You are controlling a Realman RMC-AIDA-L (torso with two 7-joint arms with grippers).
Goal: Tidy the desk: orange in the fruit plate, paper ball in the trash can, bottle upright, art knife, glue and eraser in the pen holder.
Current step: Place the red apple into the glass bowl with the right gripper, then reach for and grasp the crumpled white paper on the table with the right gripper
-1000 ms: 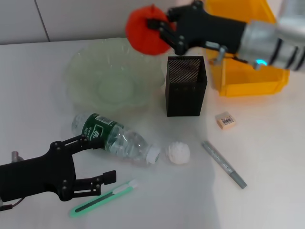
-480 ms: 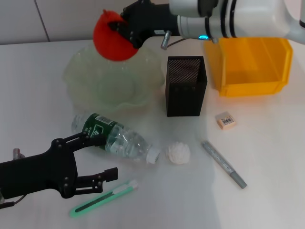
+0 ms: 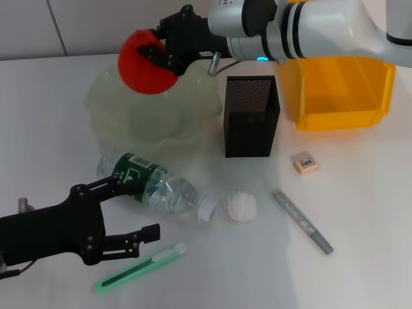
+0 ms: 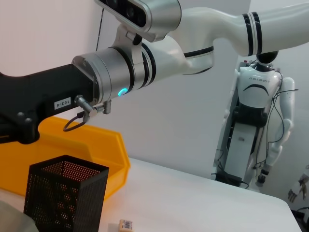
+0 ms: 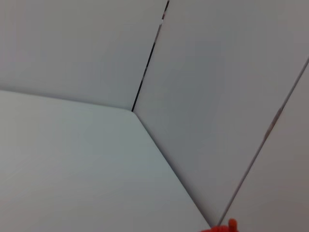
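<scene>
My right gripper (image 3: 153, 55) is shut on the orange (image 3: 143, 64) and holds it above the pale green fruit plate (image 3: 109, 112) at the back left. A sliver of the orange shows in the right wrist view (image 5: 227, 226). My left gripper (image 3: 132, 209) is open well above the table at the front left, beside the lying clear bottle (image 3: 158, 187) with a green label. The green art knife (image 3: 138, 267) lies in front of it. The white paper ball (image 3: 240, 206), grey glue stick (image 3: 302, 221) and eraser (image 3: 304, 162) lie on the table. The black mesh pen holder (image 3: 251, 116) stands mid-table.
A yellow bin (image 3: 338, 87) stands at the back right, behind the pen holder; it also shows in the left wrist view (image 4: 72, 150) with the pen holder (image 4: 65, 198) and the eraser (image 4: 126, 225). A wall runs behind the table.
My right gripper has carried the orange leftward, from above the pen holder to above the fruit plate. My left gripper has barely moved.
</scene>
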